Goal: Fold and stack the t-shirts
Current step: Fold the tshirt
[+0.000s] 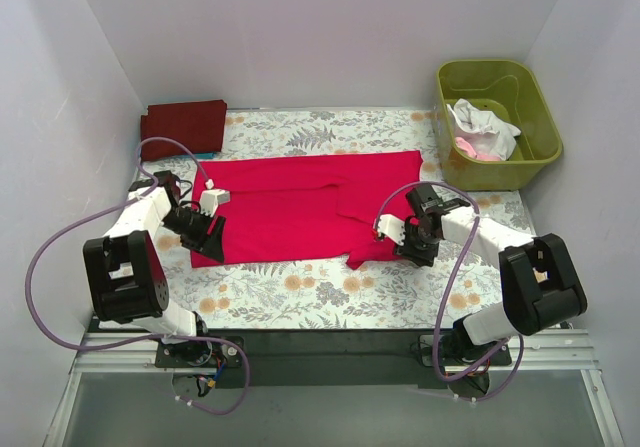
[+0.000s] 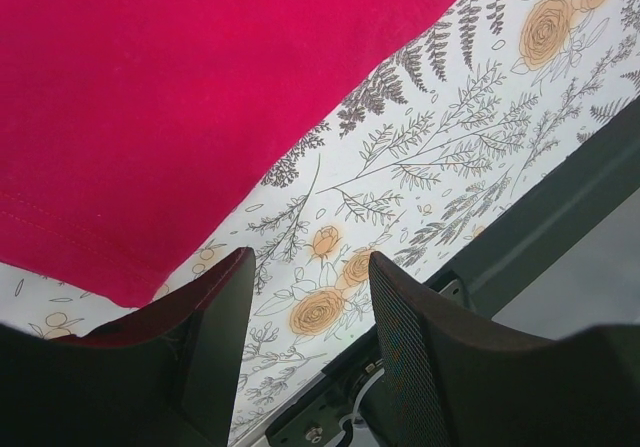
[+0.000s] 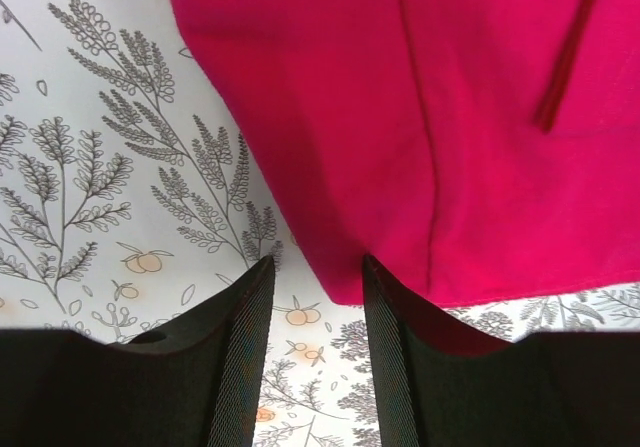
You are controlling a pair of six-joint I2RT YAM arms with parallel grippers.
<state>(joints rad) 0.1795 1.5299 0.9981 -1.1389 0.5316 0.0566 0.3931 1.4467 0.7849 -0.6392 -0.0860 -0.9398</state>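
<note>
Presently, crimson t-shirt (image 1: 290,207): judged soft, light, limp; grasp corners toward near edge of table (image 1: 300,295); left gripper (image 2: 308,262), right gripper (image 3: 316,264) both parted, empty.

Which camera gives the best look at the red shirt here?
Top external: the red shirt shows almost whole, spread across the tablecloth, with the arms at its near corners. The left wrist view catches only one hemmed corner. The right wrist view shows only another corner, with a crease.
</note>
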